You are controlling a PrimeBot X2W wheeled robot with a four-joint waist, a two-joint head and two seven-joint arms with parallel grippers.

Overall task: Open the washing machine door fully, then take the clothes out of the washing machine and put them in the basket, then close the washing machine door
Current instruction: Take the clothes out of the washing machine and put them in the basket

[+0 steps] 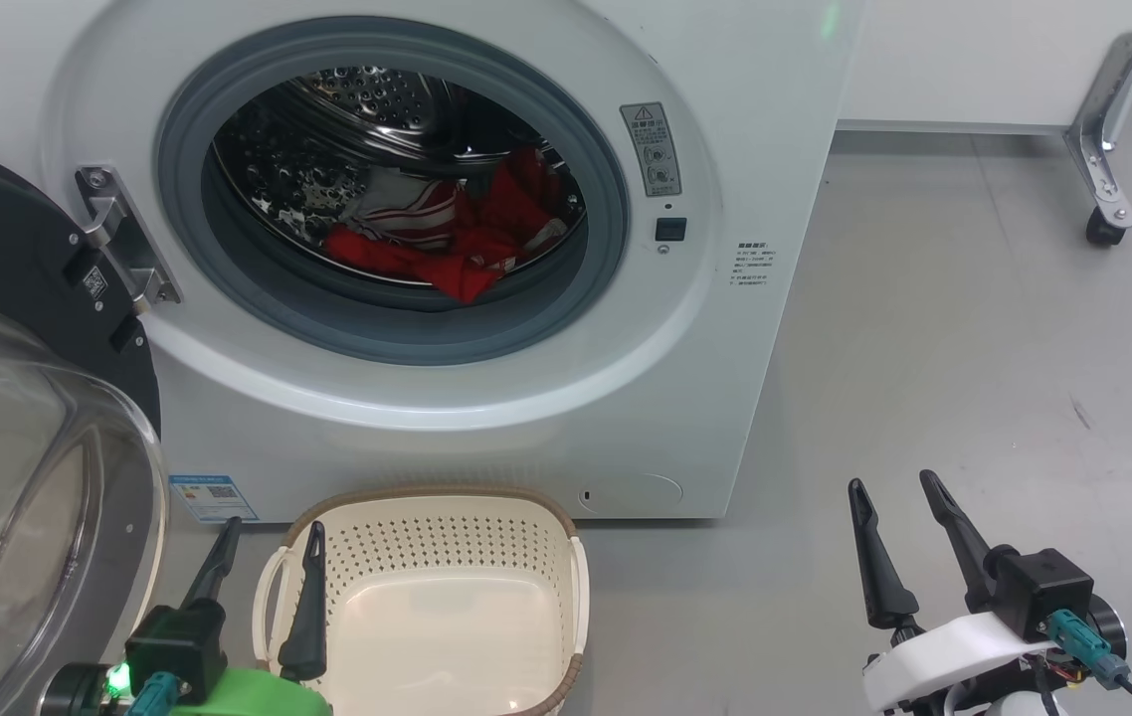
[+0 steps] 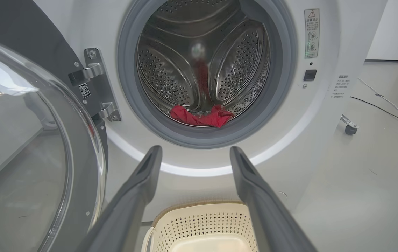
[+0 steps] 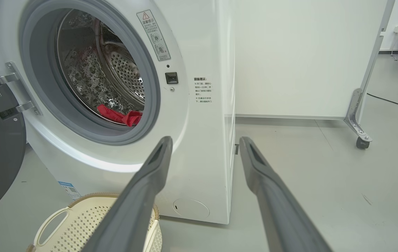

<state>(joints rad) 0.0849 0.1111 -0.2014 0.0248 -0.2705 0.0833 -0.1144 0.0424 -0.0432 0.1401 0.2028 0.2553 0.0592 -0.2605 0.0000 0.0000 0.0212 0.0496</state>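
Two things are crowding the left edge of your head view: the washing machine door [image 1: 24, 418], which is standing swung wide open on its metal hinge [image 1: 123, 234] with its clear glass bowl bulging toward you at lower left, and your left claw [image 1: 274, 525] just right of it at the bottom edge. That claw's two dark fingers are pointing up the frame, standing apart and gripping nothing. One is reaching up beside the blue label [image 1: 213, 497]; the other is overlapping the left rim of the basket [image 1: 447, 494]. The basket is sitting on the floor [image 1: 974, 348] at bottom centre, right in front of the washing machine [image 1: 526, 398], with its bare cream bottom showing. Above it, in the upper middle, the drum [image 1: 367, 109] is gaping inside its grey rubber rim [image 1: 397, 333], and the clothes [image 1: 447, 244] are lying in a red heap with white-striped trim at the drum's bottom, toward its right side. Right of the opening a warning sticker [image 1: 651, 149] is sitting on the white front. At lower right, your right claw [image 1: 892, 482] is hovering over the grey floor, well apart from machine and basket, its fingers spread and holding nothing. At upper right a metal leg with a black caster [image 1: 1103, 229] is resting on the floor.
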